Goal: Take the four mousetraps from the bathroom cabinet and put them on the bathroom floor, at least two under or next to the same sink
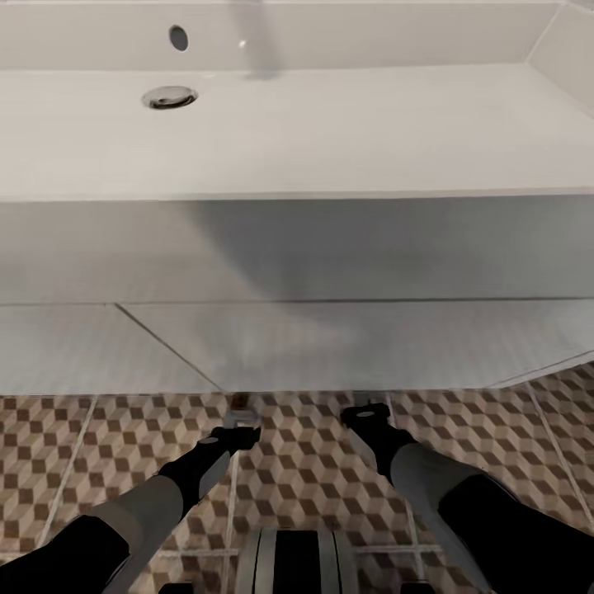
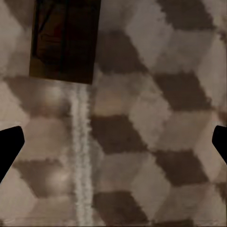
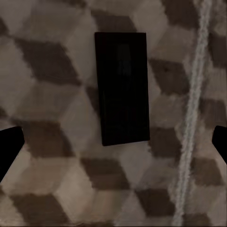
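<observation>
Both arms reach down to the cube-patterned bathroom floor (image 1: 305, 470), right at the foot of the white vanity (image 1: 346, 346) that carries the sink (image 1: 346, 132). A brown mousetrap (image 2: 64, 40) lies flat on the tiles beyond my left gripper (image 2: 113, 146), which is open and empty. In the head view this mousetrap (image 1: 241, 403) shows as a small brown slip just past the left gripper (image 1: 239, 429). A second mousetrap (image 3: 122, 87), very dark, lies flat on the tiles ahead of my open, empty right gripper (image 3: 113, 146). In the head view the right gripper (image 1: 367, 411) hangs close to the vanity base.
The vanity front spans the whole width and blocks the way forward. The basin's drain (image 1: 169, 97) and overflow hole (image 1: 178, 37) sit at the upper left. Pale grout lines (image 2: 80, 156) cross the tiles. The robot's base (image 1: 293, 565) is at the bottom edge.
</observation>
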Robot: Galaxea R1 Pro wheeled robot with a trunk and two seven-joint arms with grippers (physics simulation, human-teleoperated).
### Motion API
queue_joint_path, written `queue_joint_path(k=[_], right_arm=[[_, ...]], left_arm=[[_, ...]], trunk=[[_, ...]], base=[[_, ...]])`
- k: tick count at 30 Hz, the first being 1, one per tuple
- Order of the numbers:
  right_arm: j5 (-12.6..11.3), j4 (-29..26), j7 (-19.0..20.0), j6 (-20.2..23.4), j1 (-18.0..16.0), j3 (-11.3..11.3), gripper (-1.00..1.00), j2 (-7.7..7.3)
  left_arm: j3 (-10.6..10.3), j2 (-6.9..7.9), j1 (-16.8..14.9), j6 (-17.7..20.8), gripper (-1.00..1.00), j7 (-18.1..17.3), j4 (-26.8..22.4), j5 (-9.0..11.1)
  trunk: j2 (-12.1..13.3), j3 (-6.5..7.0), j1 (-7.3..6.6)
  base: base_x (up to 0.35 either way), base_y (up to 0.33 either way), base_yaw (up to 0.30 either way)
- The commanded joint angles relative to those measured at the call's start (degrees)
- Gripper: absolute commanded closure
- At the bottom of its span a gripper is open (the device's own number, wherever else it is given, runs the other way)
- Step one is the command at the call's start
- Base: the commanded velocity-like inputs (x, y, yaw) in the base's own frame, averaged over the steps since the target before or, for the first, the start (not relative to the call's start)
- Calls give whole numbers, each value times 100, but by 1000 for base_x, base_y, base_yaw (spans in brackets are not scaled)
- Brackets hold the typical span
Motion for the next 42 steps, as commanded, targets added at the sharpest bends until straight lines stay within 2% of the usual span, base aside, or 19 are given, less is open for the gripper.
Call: queue_joint_path(k=[1, 32, 42], right_arm=[[-36, -11, -30, 43, -1, 50, -100, -1], [-35, -7, -30, -100, -1, 48, -100, -1], [-35, -4, -30, -252, 2, 49, -100, -1]], left_arm=[[-49, 2, -1, 25, -100, 41, -13, 44], [-53, -3, 1, 3, -100, 40, -5, 40], [-58, -3, 6, -327, -100, 40, 40, 46]], trunk=[[-1, -3, -4], [-1, -3, -4], [-1, -3, -4]], base=[[-327, 0, 0], [-330, 0, 0], [-101, 0, 0]])
